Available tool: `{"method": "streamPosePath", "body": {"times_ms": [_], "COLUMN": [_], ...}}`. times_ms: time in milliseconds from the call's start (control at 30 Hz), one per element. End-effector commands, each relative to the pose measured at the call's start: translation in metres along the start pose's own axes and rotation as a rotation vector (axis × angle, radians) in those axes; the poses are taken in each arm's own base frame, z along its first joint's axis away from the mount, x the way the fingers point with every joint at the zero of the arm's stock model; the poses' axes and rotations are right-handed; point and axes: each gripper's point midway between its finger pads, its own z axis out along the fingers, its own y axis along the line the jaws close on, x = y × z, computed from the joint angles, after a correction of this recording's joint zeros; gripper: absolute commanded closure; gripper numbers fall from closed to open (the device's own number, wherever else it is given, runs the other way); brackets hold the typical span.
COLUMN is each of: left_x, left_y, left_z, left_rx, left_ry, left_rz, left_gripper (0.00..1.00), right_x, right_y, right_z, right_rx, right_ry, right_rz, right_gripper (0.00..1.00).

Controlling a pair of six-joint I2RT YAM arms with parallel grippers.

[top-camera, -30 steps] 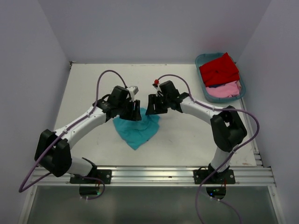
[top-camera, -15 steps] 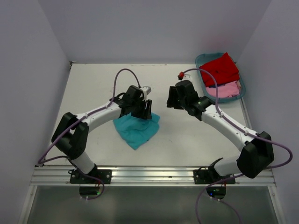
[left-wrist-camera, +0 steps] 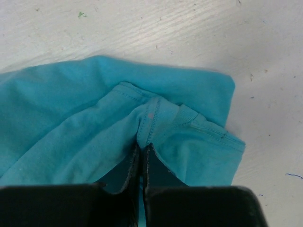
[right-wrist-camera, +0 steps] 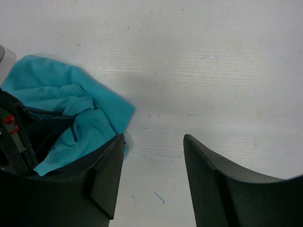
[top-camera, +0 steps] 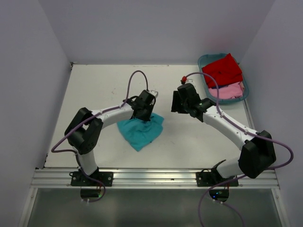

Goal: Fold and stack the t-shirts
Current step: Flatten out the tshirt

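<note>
The left hand is clenched on a raised fold of the crumpled turquoise cloth t-shirt, which lies bunched near the middle of the white counter; the right hand hangs released and empty just beside the shirt's right edge; well apart, at the far right corner, the red cloth t-shirt and the pale pink cloth t-shirt lie in a teal plastic tub.

A bunched t-shirt lies midway on the surface; in the far right corner, a tub holds a rear t-shirt and a front t-shirt.
</note>
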Motion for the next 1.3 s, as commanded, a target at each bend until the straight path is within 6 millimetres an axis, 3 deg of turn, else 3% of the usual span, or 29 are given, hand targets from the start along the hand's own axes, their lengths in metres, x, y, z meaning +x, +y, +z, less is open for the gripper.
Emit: {"method": "streamPosePath", "body": {"times_ms": [0,33,133,167,233,267,367,533,733,833,933,1100,1267], "left_x": [-0.014,-0.017,-0.037,-0.049,-0.061,-0.068,-0.07,-0.067,-0.07,-0.073,-0.075,-0.082,-0.088], "left_y": [0.011,0.008,-0.008,-0.019,-0.032,-0.042,-0.056,-0.069,-0.064,-0.056,-0.046,-0.042,-0.036], "left_z": [-0.013,-0.018,-0.059,-0.086,-0.117,-0.142,-0.178,-0.21,-0.239,-0.247,-0.251,-0.263,-0.278], "left_rx": [-0.068,-0.059,-0.022,0.009,0.054,0.09,0.173,0.238,0.23,0.196,0.149,0.14,0.129], "left_ry": [-0.049,-0.061,-0.134,-0.185,-0.238,-0.271,-0.266,-0.257,-0.297,-0.323,-0.342,-0.391,-0.443], "left_rz": [0.008,0.006,0.003,0.003,0.009,0.013,0.016,0.03,0.031,0.022,0.003,-0.033,-0.062], "left_gripper": [1.0,1.0,1.0,1.0,1.0,1.0,1.0,1.0,1.0,1.0,1.0,1.0,1.0], "right_x": [-0.008,-0.008,-0.002,-0.002,0.003,0.004,0.004,-0.003,-0.015,-0.001,0.028,0.092,0.132], "right_y": [-0.003,-0.003,-0.006,-0.007,-0.006,-0.001,0.015,0.073,0.118,0.122,0.119,0.109,0.101], "right_z": [-0.009,-0.009,-0.004,-0.002,0.007,0.011,0.027,0.049,0.053,0.062,0.073,0.091,0.099], "right_rx": [-0.007,-0.006,-0.002,-0.001,-0.005,-0.033,-0.091,-0.327,-0.524,-0.543,-0.522,-0.422,-0.305], "right_ry": [-0.031,-0.031,-0.009,-0.005,0.02,0.028,0.057,0.123,0.154,0.219,0.292,0.419,0.501], "right_rz": [0.02,0.019,0.011,0.01,0.006,0.008,0.0,-0.008,0.006,0.02,0.032,0.003,-0.057], "right_gripper": [0.43,0.43,0.44,0.44,0.44,0.44,0.44,0.39,0.32,0.32,0.33,0.37,0.41]}}
